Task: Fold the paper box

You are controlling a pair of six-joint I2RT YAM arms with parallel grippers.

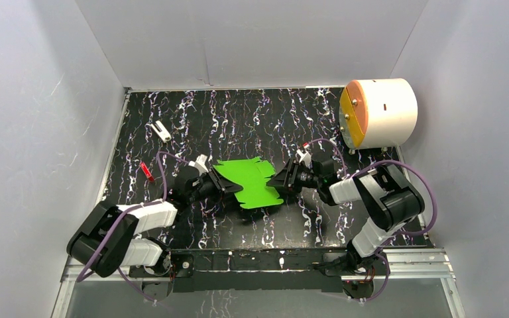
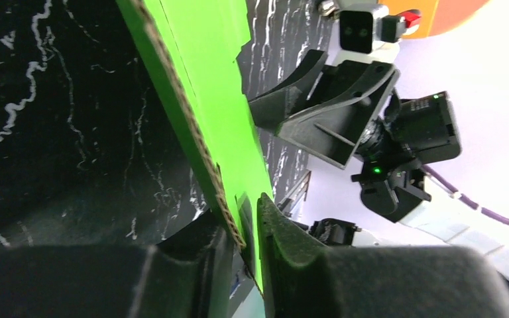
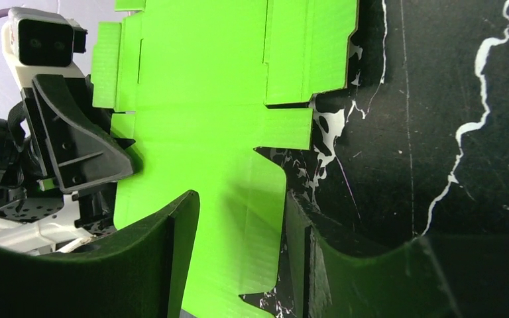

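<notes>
The paper box (image 1: 252, 182) is a bright green flat die-cut sheet with notched tabs, in the middle of the black marbled table (image 1: 238, 119). My left gripper (image 1: 223, 186) is closing on the sheet's left edge; in the left wrist view the fingers (image 2: 245, 232) stand on either side of the corrugated edge of the card (image 2: 212, 79), which stands tilted. My right gripper (image 1: 280, 180) is open at the sheet's right side. In the right wrist view its jaws (image 3: 238, 252) stand wide on either side of a green tab of the sheet (image 3: 205, 86), not closed on it.
A large white cylinder with an orange-yellow face (image 1: 378, 112) stands at the back right. A small white object (image 1: 162, 131) and a small red object (image 1: 147, 171) lie at the left of the table. White walls enclose three sides.
</notes>
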